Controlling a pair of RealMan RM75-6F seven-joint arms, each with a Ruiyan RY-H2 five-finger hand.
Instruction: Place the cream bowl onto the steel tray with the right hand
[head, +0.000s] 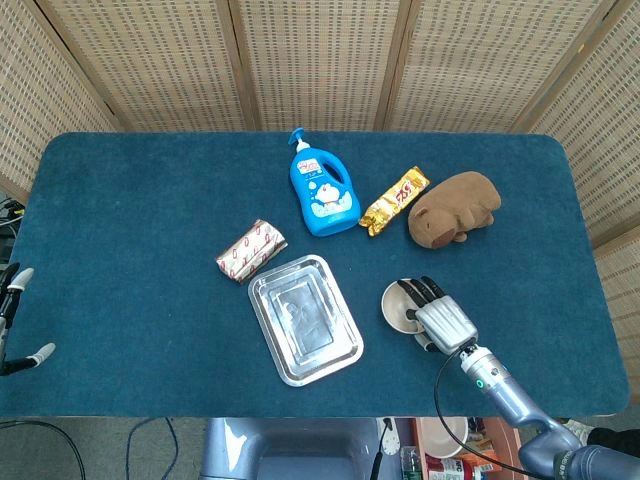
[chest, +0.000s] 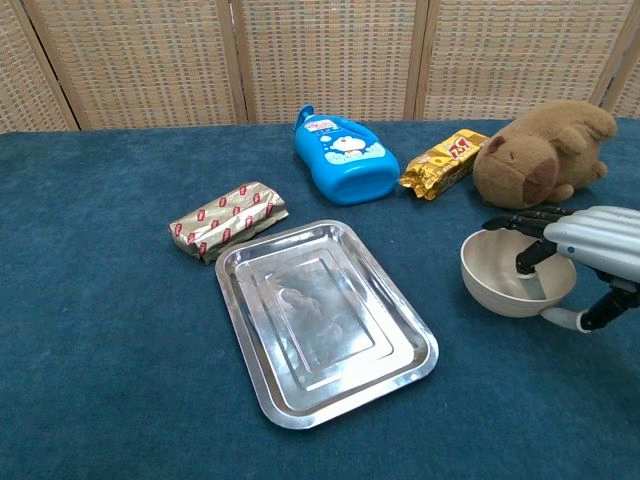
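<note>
The cream bowl (head: 397, 303) (chest: 495, 276) stands on the blue table right of the steel tray (head: 305, 320) (chest: 320, 320), a small gap between them. My right hand (head: 440, 318) (chest: 590, 240) reaches over the bowl from the near right. Its fingers dip inside the bowl and its thumb presses the outer wall, so it grips the near-right rim. The bowl still rests on the cloth. The tray holds nothing. My left hand (head: 8, 310) hangs at the far left edge of the head view, fingers apart, holding nothing.
Behind the bowl lie a brown plush animal (head: 455, 207) (chest: 545, 150) and a gold snack bar (head: 393, 200) (chest: 445, 160). A blue pump bottle (head: 322, 190) (chest: 345, 155) lies behind the tray, and a silver-red packet (head: 252, 250) (chest: 228, 218) at its far left.
</note>
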